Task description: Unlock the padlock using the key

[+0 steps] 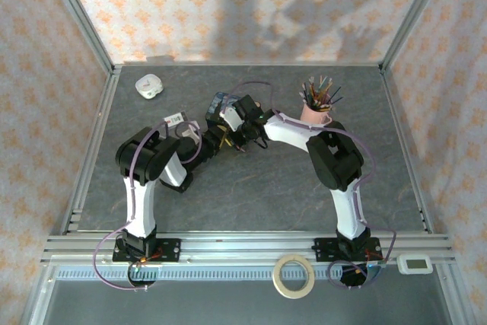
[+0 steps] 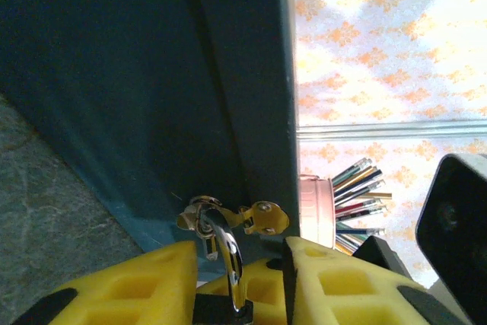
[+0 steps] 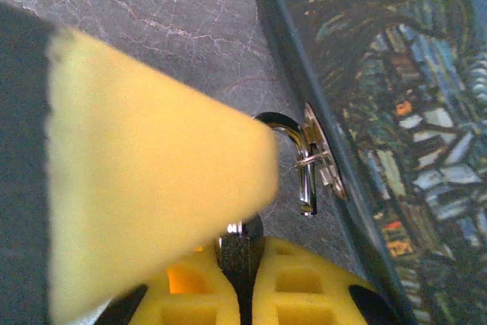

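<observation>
— At the table's (image 1: 251, 188) middle, what holds what?

— 2 containers. The blue tin (image 3: 396, 112) sits where both wrists meet, and its inside is hidden. The pink cup (image 1: 314, 114), just right of it, stands upright, full of pens (image 1: 319, 93).

— And the padlock?

— The padlock (image 2: 232, 272) hangs by its silver shackle from the brass hasp (image 2: 262, 218) on the tin's side wall, low by the tabletop.

— The tools?

— The left gripper (image 2: 240, 264) has 1 yellow finger on each side of the padlock. Whether they press it I cannot tell. The right gripper (image 3: 240, 272) is pinched together on a thin grey metal piece, seemingly the key (image 3: 240, 245), just beside the shackle.

— Anything in the way?

— A blurred yellow finger blocks half the right wrist view, and from above both arms cover the lock. A white tag (image 1: 175, 118) lies left of the tin. A tape roll (image 1: 294, 275) rests by the near edge, between the arm bases.
</observation>
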`<action>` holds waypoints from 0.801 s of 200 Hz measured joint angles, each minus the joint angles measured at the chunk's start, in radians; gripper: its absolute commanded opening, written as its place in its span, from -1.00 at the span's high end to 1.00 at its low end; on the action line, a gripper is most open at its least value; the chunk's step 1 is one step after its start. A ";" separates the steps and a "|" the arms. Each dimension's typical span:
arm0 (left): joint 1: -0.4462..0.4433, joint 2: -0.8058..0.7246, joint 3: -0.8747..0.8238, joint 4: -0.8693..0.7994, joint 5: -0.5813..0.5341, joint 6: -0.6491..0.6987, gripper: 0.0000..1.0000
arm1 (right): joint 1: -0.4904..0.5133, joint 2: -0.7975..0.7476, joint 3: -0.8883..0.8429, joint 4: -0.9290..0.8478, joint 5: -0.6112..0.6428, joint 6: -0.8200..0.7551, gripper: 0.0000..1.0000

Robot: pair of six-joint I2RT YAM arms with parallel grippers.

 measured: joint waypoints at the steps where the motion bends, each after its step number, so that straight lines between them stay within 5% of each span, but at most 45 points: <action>1: 0.000 0.000 0.000 0.000 0.000 0.000 0.47 | 0.000 0.000 0.000 0.000 0.000 0.000 1.00; 36: -0.007 0.016 0.020 0.000 -0.004 -0.002 1.00 | 0.000 0.000 0.000 0.004 -0.007 0.000 1.00; 49: -0.007 0.023 0.024 0.005 -0.004 -0.005 1.00 | -0.002 0.000 0.000 0.005 -0.004 0.000 0.92; 80: -0.007 0.027 0.027 0.003 -0.005 -0.004 1.00 | -0.005 -0.002 -0.010 0.005 -0.006 0.016 0.26; 160: -0.007 0.039 0.027 0.003 0.000 0.015 1.00 | -0.043 -0.312 -0.182 0.084 -0.020 0.240 -0.29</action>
